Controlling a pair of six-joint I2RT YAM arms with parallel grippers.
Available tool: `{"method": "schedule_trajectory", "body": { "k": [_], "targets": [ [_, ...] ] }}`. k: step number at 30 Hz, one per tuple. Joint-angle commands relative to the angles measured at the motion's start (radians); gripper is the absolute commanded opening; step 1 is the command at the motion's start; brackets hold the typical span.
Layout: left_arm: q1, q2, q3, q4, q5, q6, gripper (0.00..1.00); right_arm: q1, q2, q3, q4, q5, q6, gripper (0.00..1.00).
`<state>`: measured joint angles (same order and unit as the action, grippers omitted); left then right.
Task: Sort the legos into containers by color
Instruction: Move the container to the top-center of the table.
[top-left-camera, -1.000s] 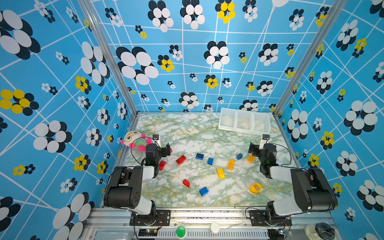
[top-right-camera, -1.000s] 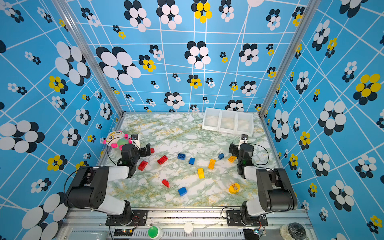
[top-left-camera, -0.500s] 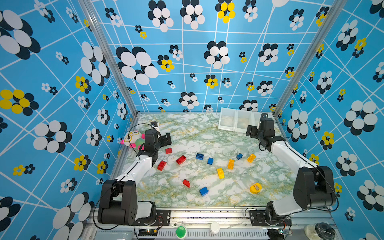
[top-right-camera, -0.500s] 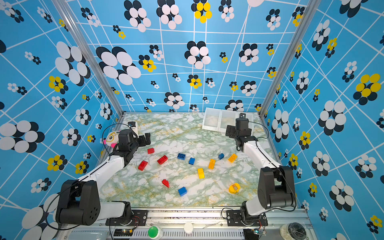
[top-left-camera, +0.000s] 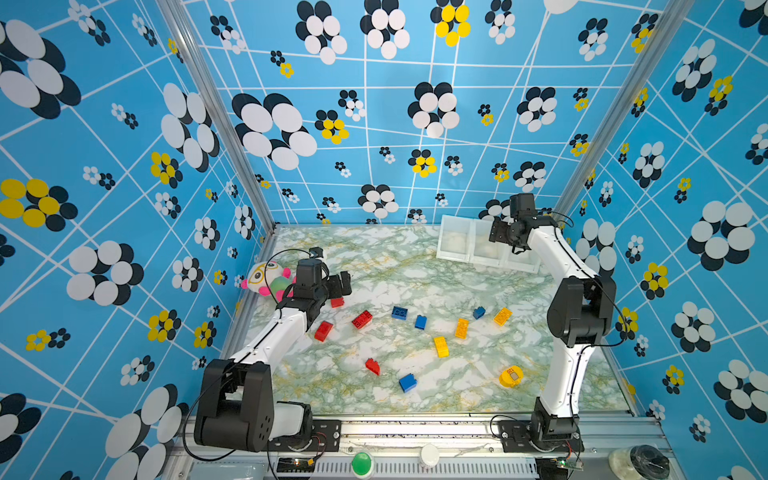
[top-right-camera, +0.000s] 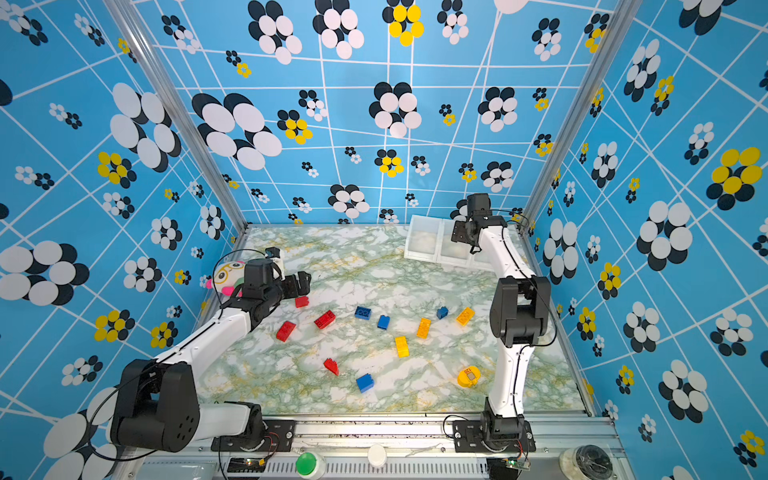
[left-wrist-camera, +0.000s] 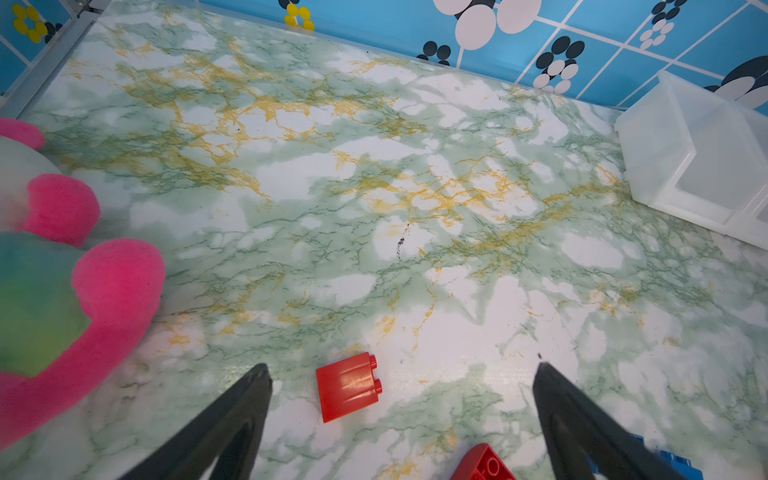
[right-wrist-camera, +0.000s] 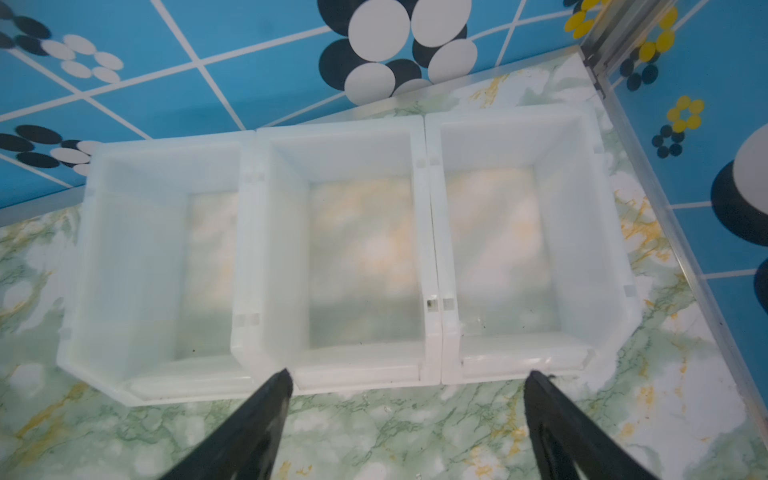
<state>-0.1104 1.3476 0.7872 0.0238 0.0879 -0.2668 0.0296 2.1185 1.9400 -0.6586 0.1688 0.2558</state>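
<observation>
A pink and green plush toy lies at the table's edge. In front of the table there is a green button and a white knob.

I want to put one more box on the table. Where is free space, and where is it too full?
Free: the marble between the plush toy and the containers along the back wall, and the front strip between the blue brick and the left arm's base. Crowded: the middle band, from the red bricks to the orange brick.
</observation>
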Motion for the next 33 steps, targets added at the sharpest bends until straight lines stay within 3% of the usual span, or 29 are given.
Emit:
{"method": "schedule_trajectory", "body": {
  "k": [1, 6, 23, 33],
  "targets": [
    [-0.014, 0.014, 0.032, -0.016, 0.036, -0.02, 0.99, -0.025, 0.091, 0.096, -0.139, -0.059, 0.032, 0.85],
    [-0.021, 0.027, 0.033, -0.014, 0.041, -0.024, 0.99, -0.041, 0.186, 0.199, -0.191, -0.068, 0.034, 0.73],
    [-0.032, 0.033, 0.033, -0.011, 0.062, -0.043, 0.99, -0.05, 0.284, 0.274, -0.21, -0.056, 0.001, 0.46],
    [-0.035, 0.013, 0.026, -0.025, 0.057, -0.048, 0.99, -0.05, 0.321, 0.314, -0.238, -0.029, -0.033, 0.36]
  ]
}}
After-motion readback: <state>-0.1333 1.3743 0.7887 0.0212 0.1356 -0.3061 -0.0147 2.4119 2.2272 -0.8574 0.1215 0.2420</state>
